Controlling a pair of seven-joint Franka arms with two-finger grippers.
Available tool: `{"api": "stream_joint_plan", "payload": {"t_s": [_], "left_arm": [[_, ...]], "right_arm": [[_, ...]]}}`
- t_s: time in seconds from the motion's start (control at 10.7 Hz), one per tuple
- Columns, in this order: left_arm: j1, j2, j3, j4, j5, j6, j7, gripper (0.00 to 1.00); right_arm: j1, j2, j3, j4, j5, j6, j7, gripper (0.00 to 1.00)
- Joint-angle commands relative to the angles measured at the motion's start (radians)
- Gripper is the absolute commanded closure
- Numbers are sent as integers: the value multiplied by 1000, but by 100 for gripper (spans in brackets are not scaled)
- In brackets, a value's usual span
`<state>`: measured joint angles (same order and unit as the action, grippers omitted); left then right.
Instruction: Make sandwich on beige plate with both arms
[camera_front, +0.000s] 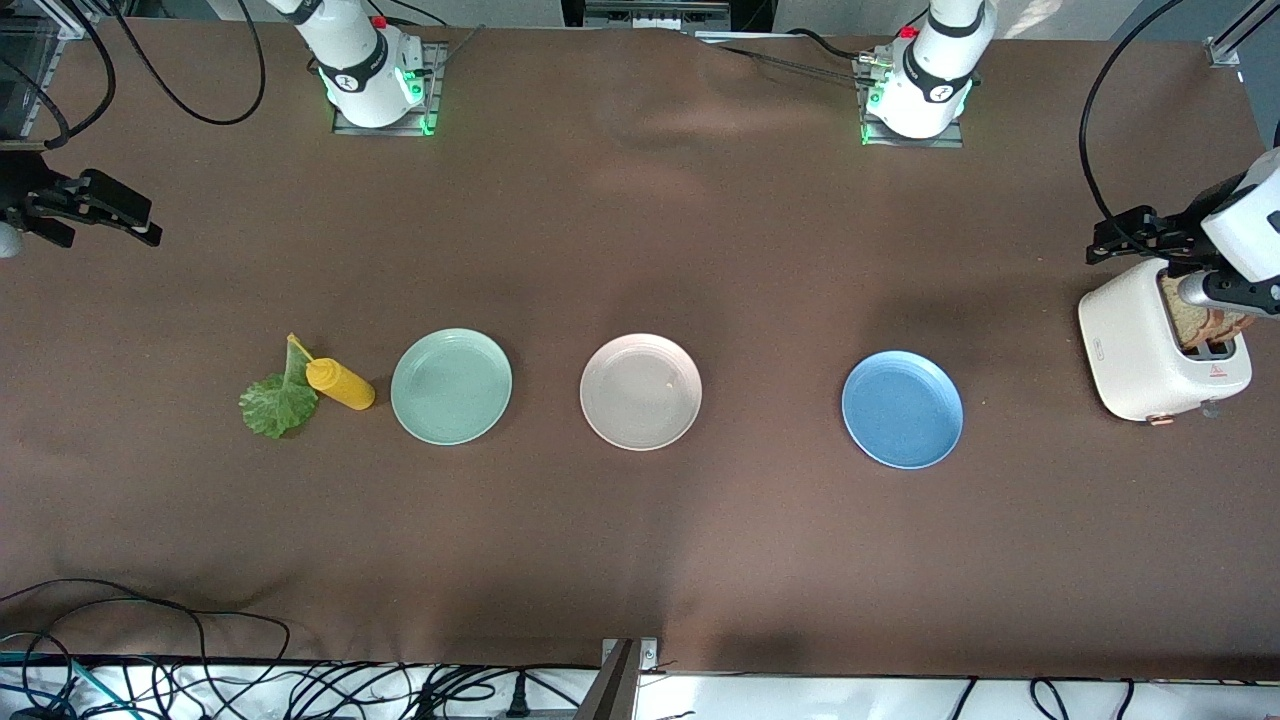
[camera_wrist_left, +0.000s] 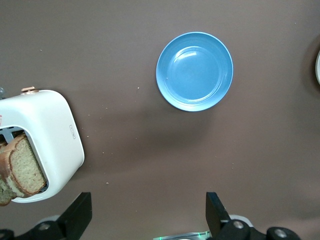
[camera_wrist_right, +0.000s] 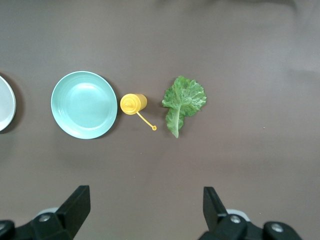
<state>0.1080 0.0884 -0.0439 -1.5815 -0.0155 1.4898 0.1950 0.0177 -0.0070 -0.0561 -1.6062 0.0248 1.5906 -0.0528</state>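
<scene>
A brown cloth surface (camera_front: 640, 560) is seen from above, with two white robot arms based along its top edge.

Three plates lie in a row across the middle. The beige plate (camera_front: 641, 391) sits at the centre, bare. At its 9 o'clock, a short way off, is a mint-green plate (camera_front: 451, 385); at its 3 o'clock, farther off, is a blue plate (camera_front: 902, 408).

At the green plate's 9 o'clock, just beside it, stands a yellow squeeze bottle (camera_front: 341, 384) with its cap hanging open on a thin strap. A crinkly green lettuce leaf (camera_front: 277, 402) lies flat at the bottle's 9 o'clock, close against it.

At the blue plate's 3 o'clock, well apart, at the left arm's end of the surface, stands a white toaster (camera_front: 1150, 345). Brown speckled bread slices (camera_front: 1200, 322) stand upright in its slot, their tops poking out.

The left claw (camera_front: 1135, 238) hangs in the air over the toaster's edge, at about the toaster's 12 o'clock. Its wrist view shows its two black fingers (camera_wrist_left: 75, 212) spread wide apart, released and grasping nothing, with bare cloth between them.

The right claw (camera_front: 100, 208) hangs over bare cloth at the right arm's end, at about the leaf's 10 o'clock and well apart from it. Its fingers (camera_wrist_right: 74, 206) are likewise spread wide, released, holding and touching nothing.
</scene>
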Motion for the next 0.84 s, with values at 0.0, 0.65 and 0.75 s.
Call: {"api": "stream_joint_plan", "payload": {"t_s": [0.0,0.65,0.75], "left_arm": [[9,-6,-2,-6,-7,6,6,0],[7,-7,-7,-18,-7,17,6,0],[7,-6,-5,-18,-6,27,6,0]], "right_arm": [[2,6,-1,23,-9,-8,7,0],[2,6,-1,23,-11,-9,7,0],[2,6,-1,23,-11,-9,7,0]]}}
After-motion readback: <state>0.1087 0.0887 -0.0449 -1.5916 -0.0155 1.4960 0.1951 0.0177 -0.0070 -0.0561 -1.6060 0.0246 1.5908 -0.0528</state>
